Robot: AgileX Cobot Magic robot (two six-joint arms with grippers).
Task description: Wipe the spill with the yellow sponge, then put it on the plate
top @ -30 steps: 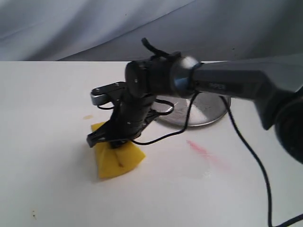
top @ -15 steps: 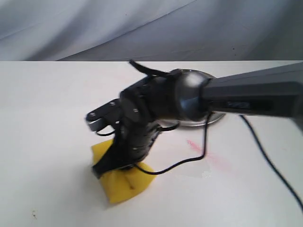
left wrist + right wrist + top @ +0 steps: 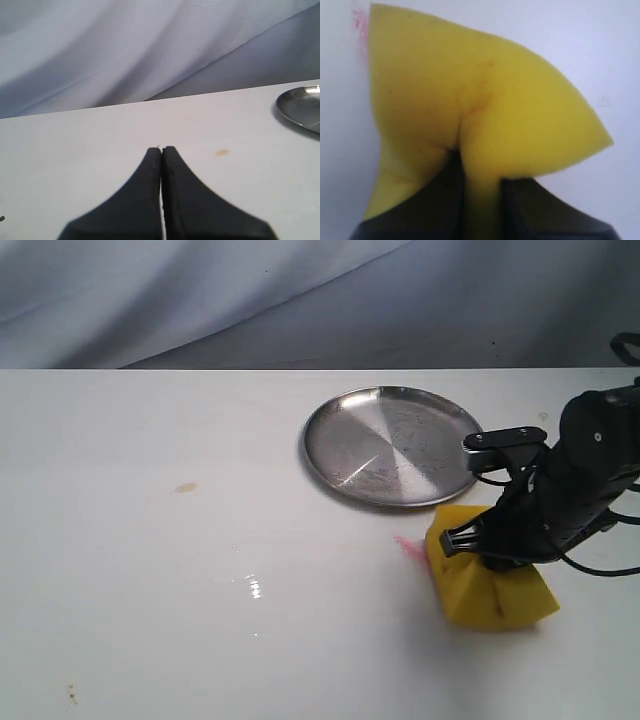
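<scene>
The right gripper (image 3: pixel 485 550), its fingers (image 3: pixel 462 536) pinching the yellow sponge (image 3: pixel 490 595), and the arm (image 3: pixel 600 445) behind it are blocking the surface's (image 3: pixel 150 590) right edge. The plate (image 3: pixel 390 445) is sitting just beside the sponge, toward the back, its low rim narrowing the gap. Left of both, the surface is lying open for passage.

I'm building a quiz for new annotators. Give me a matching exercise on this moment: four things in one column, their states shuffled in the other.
1 yellow sponge
2 plate
3 left gripper
4 pink smear

A shut, holding nothing
B empty
C pinched by the right gripper
D thin streak beside the sponge

Pairs: 1-C, 2-B, 3-A, 4-D.
</scene>
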